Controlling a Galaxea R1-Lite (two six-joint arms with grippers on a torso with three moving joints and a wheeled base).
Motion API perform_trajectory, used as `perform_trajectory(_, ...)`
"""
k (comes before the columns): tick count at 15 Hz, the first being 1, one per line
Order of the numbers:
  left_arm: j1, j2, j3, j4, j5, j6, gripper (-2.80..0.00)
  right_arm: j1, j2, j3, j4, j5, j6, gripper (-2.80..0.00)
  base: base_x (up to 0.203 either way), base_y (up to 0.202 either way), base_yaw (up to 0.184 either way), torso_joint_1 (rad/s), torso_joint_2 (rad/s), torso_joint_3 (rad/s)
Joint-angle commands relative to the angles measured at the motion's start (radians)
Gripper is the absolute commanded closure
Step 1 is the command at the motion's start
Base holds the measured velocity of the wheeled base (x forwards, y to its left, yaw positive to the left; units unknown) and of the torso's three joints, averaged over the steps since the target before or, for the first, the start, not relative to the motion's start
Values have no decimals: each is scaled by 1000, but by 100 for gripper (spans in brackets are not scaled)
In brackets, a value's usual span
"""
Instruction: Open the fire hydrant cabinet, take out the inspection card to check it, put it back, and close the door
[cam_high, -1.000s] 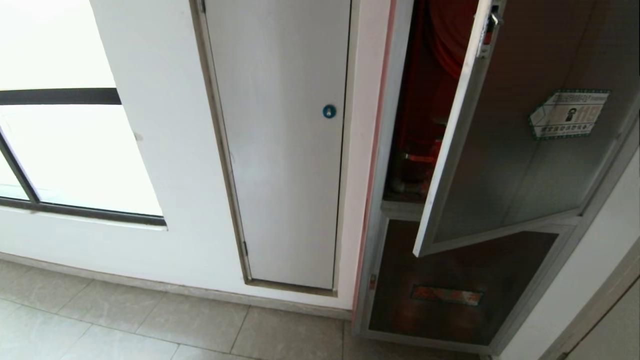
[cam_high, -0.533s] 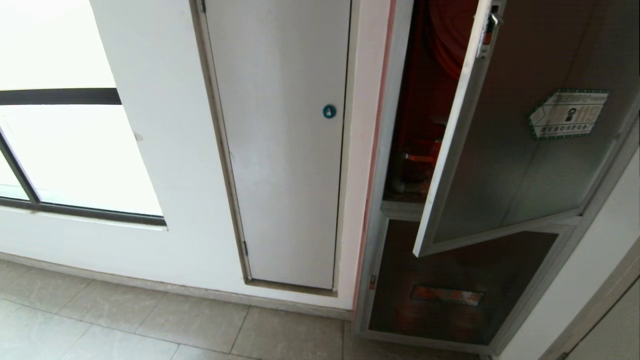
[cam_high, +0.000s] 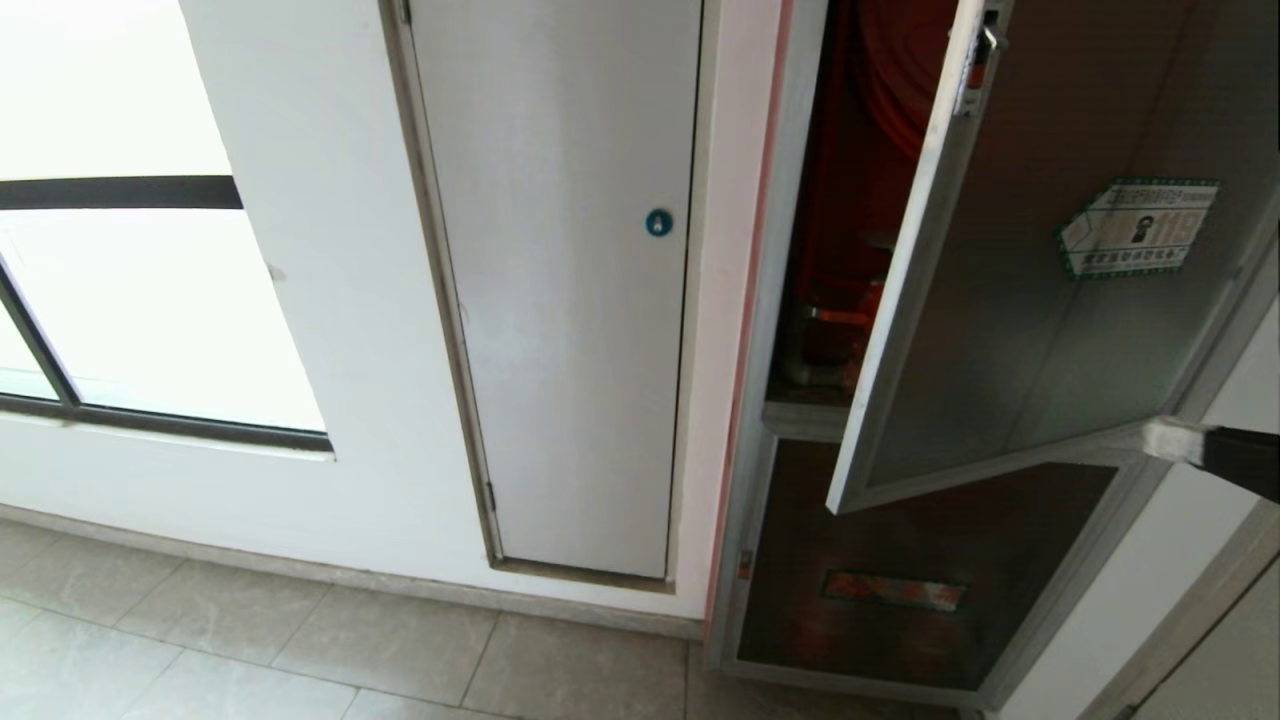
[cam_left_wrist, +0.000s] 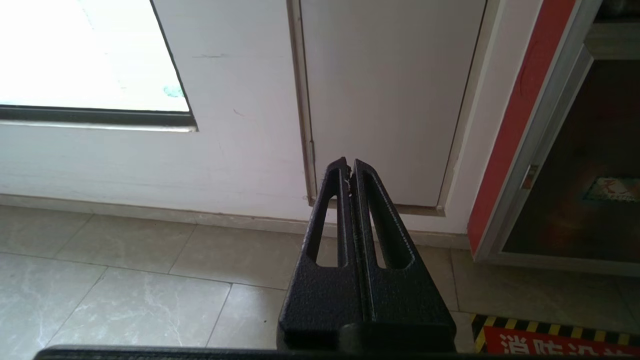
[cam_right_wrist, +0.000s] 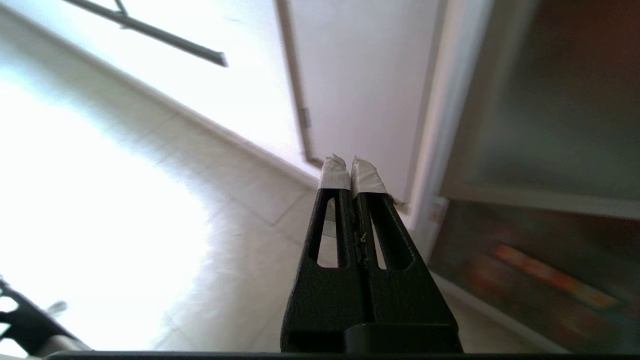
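- The cabinet (cam_high: 800, 300) fills the right of the head view, set into the wall; its door (cam_high: 1040, 300) hangs ajar, hinged on the right, with a green-edged sticker (cam_high: 1138, 228) on the dark glass and a latch (cam_high: 980, 50) at its top left corner
- Inside, through the gap, red shapes and a red valve (cam_high: 850, 315) show; the rest is too dark to name; no card is in sight
- The right gripper (cam_high: 1175, 440) enters at the right edge of the head view, its taped tips pressed together on nothing, just at the door's lower right corner; contact is unclear
- The left gripper (cam_left_wrist: 349, 165) is also pinched together, empty, pointing at the white panel (cam_high: 560, 280) with a blue lock (cam_high: 658, 222), low over the floor tiles (cam_high: 300, 650)
- Below the door sits a smaller glass door (cam_high: 920, 570) with a red label (cam_high: 893, 590)
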Motion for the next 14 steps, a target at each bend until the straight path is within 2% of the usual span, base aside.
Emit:
perform_trajectory(1, 0, 1, 6, 0, 0, 0, 0, 140, 237, -87, -31, -82, 43, 0, 0, 0, 0, 0, 0, 0)
perform_trajectory(2, 0, 1, 6, 0, 0, 0, 0, 202, 302, -109, -73, -161, 63, 0, 0, 0, 0, 0, 0, 0)
perform_trajectory(5, 0, 1, 6, 0, 0, 0, 0, 350, 501, -150, -289, -472, 88, 0, 0, 0, 0, 0, 0, 0)
perform_trajectory(9, 0, 1, 6, 0, 0, 0, 0, 463, 728, -251, -512, -887, 88, 0, 0, 0, 0, 0, 0, 0)
perform_trajectory(11, 0, 1, 6, 0, 0, 0, 0, 479, 812, -342, -557, -1045, 87, 0, 0, 0, 0, 0, 0, 0)
perform_trajectory(13, 0, 1, 6, 0, 0, 0, 0, 482, 877, -400, -597, -1169, 87, 0, 0, 0, 0, 0, 0, 0)
perform_trajectory(14, 0, 1, 6, 0, 0, 0, 0, 482, 895, -408, -647, -1185, 78, 0, 0, 0, 0, 0, 0, 0)
